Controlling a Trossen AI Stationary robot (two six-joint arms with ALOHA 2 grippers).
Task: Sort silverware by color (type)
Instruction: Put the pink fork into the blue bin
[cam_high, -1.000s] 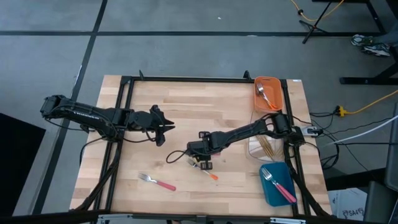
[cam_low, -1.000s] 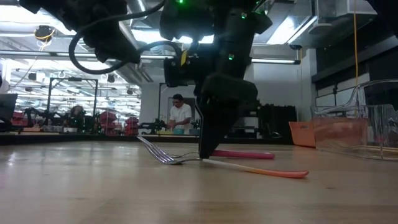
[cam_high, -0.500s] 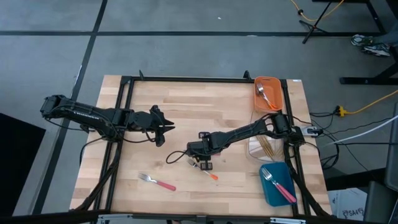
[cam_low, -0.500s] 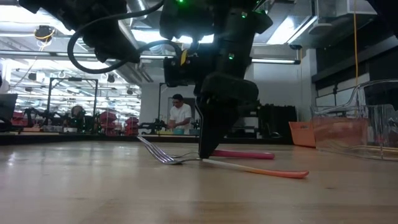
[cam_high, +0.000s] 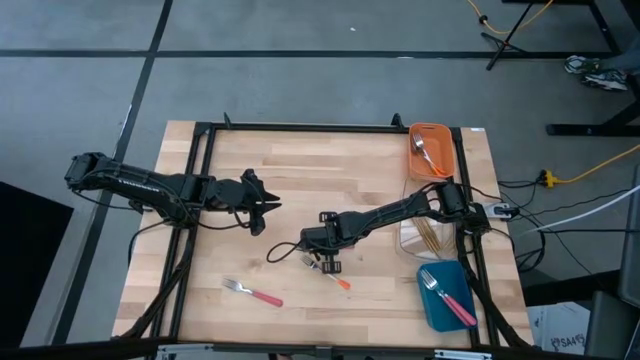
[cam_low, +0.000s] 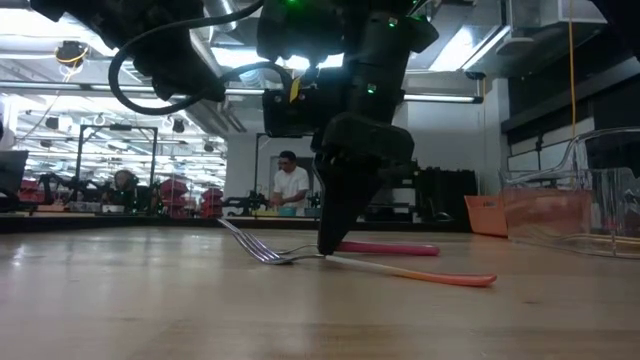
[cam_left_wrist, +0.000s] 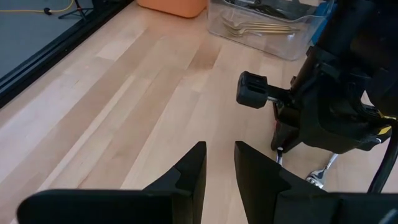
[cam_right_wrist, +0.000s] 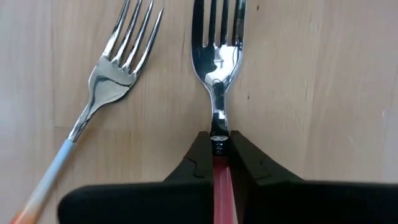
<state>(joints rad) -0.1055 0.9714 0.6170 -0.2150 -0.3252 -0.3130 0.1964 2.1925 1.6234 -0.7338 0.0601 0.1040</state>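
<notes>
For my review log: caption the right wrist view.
Right gripper shut on the pink-handled fork, orange-handled fork lying beside.

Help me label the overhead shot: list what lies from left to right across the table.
Left pincer → pink-handled fork → right pincer, shut on a red-handled fork → orange-handled fork → blue bin.

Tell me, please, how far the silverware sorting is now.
Done: forks in the blue bin, gold pieces in the clear bin, a spoon in the orange bin. In hand: right gripper shut on the pink-handled fork. Left: the orange-handled fork and another pink fork.
</notes>
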